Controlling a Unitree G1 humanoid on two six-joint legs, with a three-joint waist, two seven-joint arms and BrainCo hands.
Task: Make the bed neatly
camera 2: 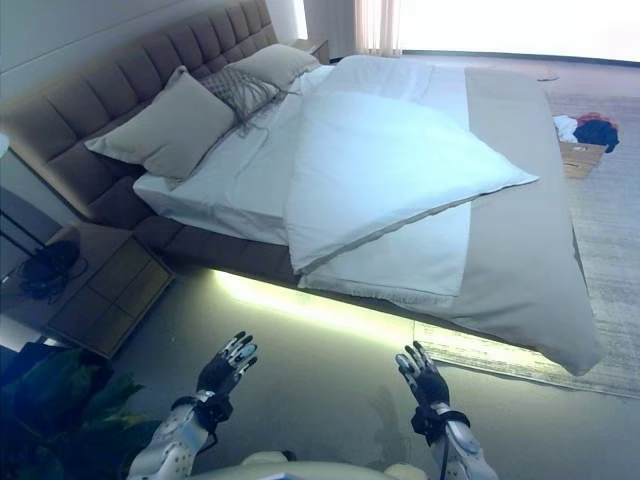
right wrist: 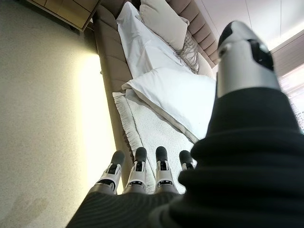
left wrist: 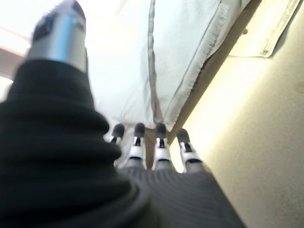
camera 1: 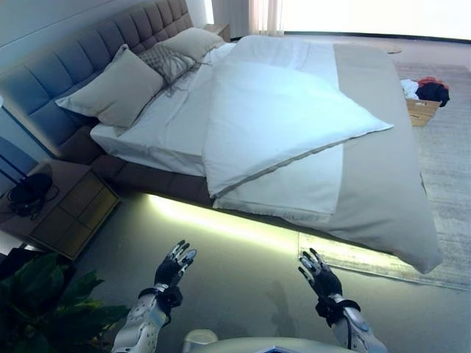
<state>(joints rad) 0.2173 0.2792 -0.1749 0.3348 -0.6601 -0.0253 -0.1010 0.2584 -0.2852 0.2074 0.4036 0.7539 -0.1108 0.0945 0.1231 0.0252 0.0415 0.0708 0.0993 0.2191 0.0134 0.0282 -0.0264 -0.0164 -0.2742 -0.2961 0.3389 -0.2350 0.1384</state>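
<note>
The bed stands ahead with a tufted headboard at the left. A white duvet lies folded back crookedly over a white sheet and a grey bedspread. Several pillows lean on the headboard. My left hand and right hand are both open and empty, held over the floor short of the bed's near side. The duvet's edge also shows in the left wrist view and the right wrist view.
A wooden nightstand with a dark object on it stands at the left. A plant is at the lower left. A box with clothes sits on a rug beyond the bed. A light strip glows under the bed frame.
</note>
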